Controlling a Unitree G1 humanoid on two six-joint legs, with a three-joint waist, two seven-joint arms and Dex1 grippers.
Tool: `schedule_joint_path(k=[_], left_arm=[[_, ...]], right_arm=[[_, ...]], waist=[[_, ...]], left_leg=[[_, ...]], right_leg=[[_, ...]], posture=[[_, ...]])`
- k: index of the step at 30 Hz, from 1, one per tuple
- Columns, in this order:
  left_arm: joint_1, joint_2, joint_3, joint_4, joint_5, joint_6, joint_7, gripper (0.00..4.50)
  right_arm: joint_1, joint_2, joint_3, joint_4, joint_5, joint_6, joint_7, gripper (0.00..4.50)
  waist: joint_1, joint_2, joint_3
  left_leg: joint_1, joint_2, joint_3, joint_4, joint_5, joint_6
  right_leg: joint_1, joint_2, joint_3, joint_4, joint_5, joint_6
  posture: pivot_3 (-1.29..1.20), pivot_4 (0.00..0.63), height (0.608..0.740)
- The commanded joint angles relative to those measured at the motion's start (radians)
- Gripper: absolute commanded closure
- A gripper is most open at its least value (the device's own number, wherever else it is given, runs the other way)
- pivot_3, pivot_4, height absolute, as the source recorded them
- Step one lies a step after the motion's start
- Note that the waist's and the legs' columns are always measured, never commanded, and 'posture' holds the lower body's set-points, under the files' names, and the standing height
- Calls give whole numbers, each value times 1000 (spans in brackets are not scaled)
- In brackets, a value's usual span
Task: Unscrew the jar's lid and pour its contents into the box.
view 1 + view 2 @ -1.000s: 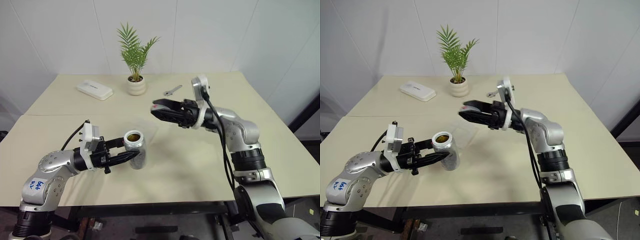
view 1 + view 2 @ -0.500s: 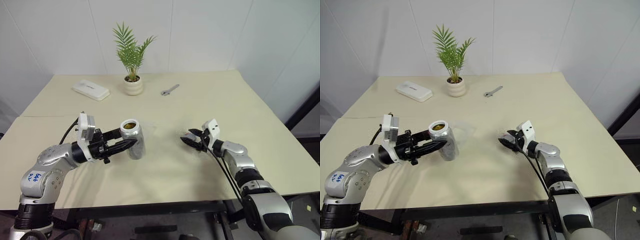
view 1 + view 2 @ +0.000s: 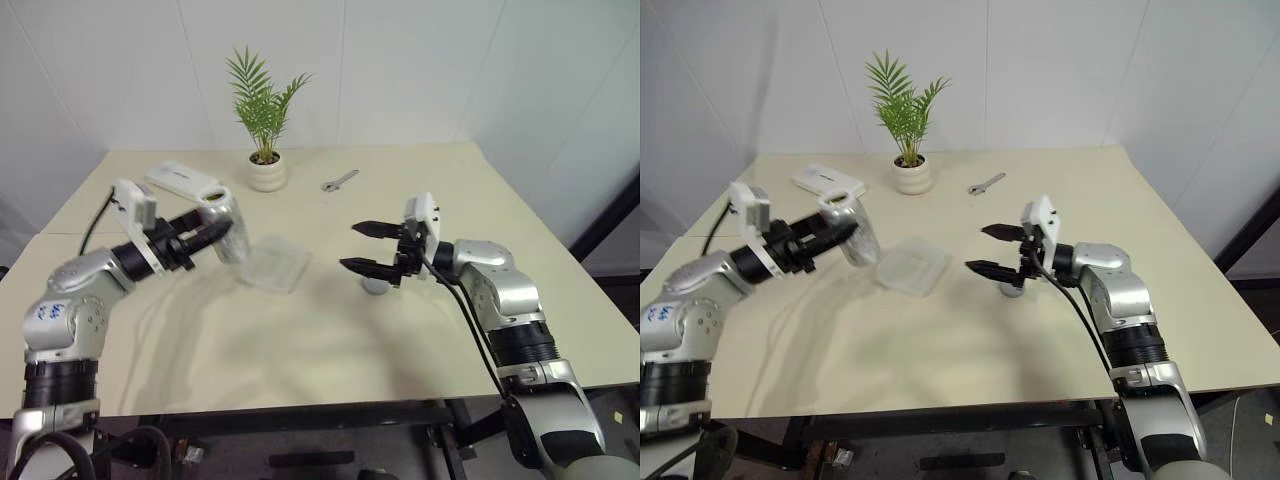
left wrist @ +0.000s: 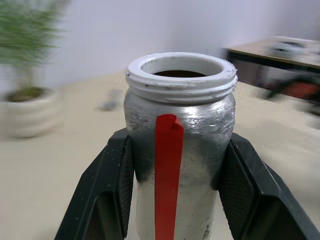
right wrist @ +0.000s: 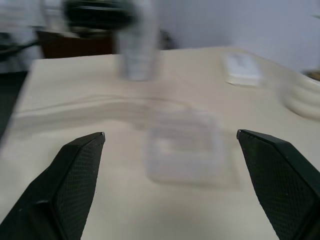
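The jar [image 3: 226, 225], lidless, gripped in raised left end effector [image 3: 205, 232]; right end effector [image 3: 361, 247] level, agape.

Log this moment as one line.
left claw: holding open jar | right claw: open, empty | lid: on table | box: empty

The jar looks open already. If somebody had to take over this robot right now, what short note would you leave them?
Left gripper: shut on the jar, held above the table just left of the box.
Right gripper: open, holding nothing, hovering above the lid.
Done: the lid is off and lies on the table, right of the box.
Left: bring the jar over the box and tip its contents in. The box looks empty.
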Motion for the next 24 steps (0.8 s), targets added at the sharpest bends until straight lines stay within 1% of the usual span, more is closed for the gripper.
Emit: schedule_joint_path(k=[1,4,7,10,12,13,15,17,18,20,21,24], left_arm=[[-41,5,-31,61,84,-85,1,2546],[-76,-12,-70,97,156,-127,36,2546],[-88,-21,-111,117,233,-195,58,2546],[-85,-7,-177,120,365,-393,58,2546],[-90,2,-230,152,498,-547,130,2546],[-97,13,-259,172,578,-622,182,2546],[-117,58,-345,211,810,-809,349,2546],[-154,121,-455,236,1083,-936,550,2546],[-182,152,-518,250,1228,-958,661,2546],[-233,187,-606,287,1427,-958,840,2546],[-262,190,-650,315,1509,-936,906,2546],[-330,180,-746,379,1678,-895,1066,2546]], right_arm=[[42,-16,12,-120,22,67,-29,50],[66,-16,13,-149,18,85,-53,50],[85,-14,7,-167,24,100,-79,50],[103,-14,-2,-185,32,115,-100,50],[116,-15,-8,-192,35,117,-114,50],[121,-15,-10,-194,36,118,-120,50],[130,-15,-13,-197,38,120,-134,50],[138,-15,-16,-198,40,121,-146,50],[141,-15,-17,-200,42,123,-151,50],[144,-12,-19,-204,46,128,-159,50],[145,-10,-20,-206,50,131,-163,50],[144,-2,-17,-212,59,139,-174,50]], waist=[[7,0,0],[21,0,0],[23,0,0],[23,0,0],[22,0,0],[21,0,0],[20,0,0],[21,0,0],[22,0,0],[25,0,0],[26,0,0],[26,0,0]], left_leg=[[-1,0,0,0,0,0],[-2,0,0,0,0,0],[-2,0,0,0,-1,0],[-2,0,1,0,-1,0],[-2,0,1,0,-1,0],[-2,0,1,0,-1,0],[-2,0,1,0,-1,0],[-1,0,2,0,-1,0],[-1,0,2,0,-1,0],[-2,0,2,0,-1,1],[-2,0,3,0,-1,1],[-3,0,3,0,-2,1]], right_leg=[[0,0,0,-1,0,0],[-1,0,0,-1,0,0],[-1,0,0,-2,1,0],[-1,0,0,-2,1,0],[-1,0,0,-3,1,0],[-1,0,0,-3,1,0],[-1,0,0,-2,1,0],[-1,0,0,-2,1,0],[-1,0,0,-2,1,0],[-1,0,0,-4,2,1],[-1,0,0,-4,2,2],[0,0,0,-6,3,3]], posture=[[0,150,740],[0,150,740],[0,150,740],[0,150,740],[0,150,740],[0,150,740],[0,150,740],[0,150,740],[0,150,740],[0,150,740],[0,150,740],[0,150,740]])
